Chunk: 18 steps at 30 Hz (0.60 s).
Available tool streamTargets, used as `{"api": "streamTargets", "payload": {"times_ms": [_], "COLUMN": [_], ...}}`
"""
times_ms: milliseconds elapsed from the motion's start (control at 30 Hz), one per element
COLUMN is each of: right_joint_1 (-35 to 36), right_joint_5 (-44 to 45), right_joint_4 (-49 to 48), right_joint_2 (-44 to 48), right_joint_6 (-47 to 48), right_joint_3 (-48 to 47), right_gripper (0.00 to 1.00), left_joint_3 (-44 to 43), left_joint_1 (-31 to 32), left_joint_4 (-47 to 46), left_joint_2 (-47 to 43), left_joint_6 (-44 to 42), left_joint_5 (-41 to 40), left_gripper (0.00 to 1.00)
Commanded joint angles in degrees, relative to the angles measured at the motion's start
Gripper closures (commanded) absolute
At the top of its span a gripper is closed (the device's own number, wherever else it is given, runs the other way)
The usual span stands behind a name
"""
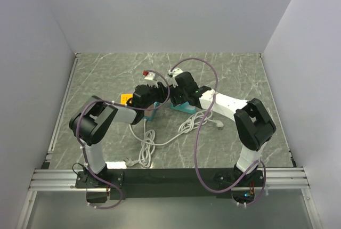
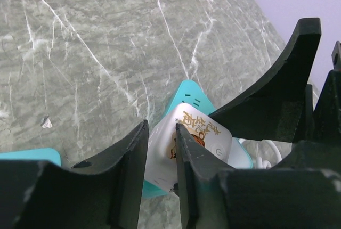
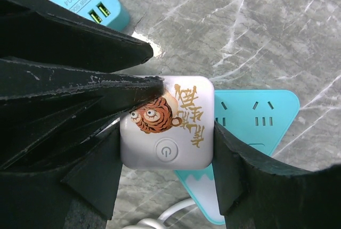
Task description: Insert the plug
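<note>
Seemingly marble table bears 2 teal strips, cord.

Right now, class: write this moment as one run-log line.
right fingers: clamped on white plug | left fingers: tip on plug top | plug: over teal power strip, seating unclear

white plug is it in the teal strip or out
Cannot tell. The white plug sits over the teal strip, clamped in the right gripper, but its prongs are hidden.

Teal USB block: label "S204". White plug: power symbol, gold Chinese characters, not legible.
</note>
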<state>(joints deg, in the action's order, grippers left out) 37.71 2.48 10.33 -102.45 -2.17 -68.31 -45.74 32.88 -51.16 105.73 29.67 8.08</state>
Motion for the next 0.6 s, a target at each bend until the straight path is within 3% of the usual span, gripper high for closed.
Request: {"api": "streamTargets", "payload": {"times_ms": [0,567], "right_joint_1": [3.77,5.18], "right_joint_5": [-8.90,-10.13], "right_joint_4": [11.12,5.23], "right_joint_2": [-7.23,-10.48], "right_joint_6": [-6.70,-10.22], "right_joint_3": [5.64,10.13], "right_gripper": [1.00,1.00], "left_joint_3": [2.40,7.33], "left_joint_1": [2.80,7.02], "left_joint_4": [2.91,-2.98], "left_joint_2": [3.69,9.31], "left_joint_6": [0.56,1.70], "left_joint_5": [3.09,0.89], "left_gripper": [0.67,0.71]}}
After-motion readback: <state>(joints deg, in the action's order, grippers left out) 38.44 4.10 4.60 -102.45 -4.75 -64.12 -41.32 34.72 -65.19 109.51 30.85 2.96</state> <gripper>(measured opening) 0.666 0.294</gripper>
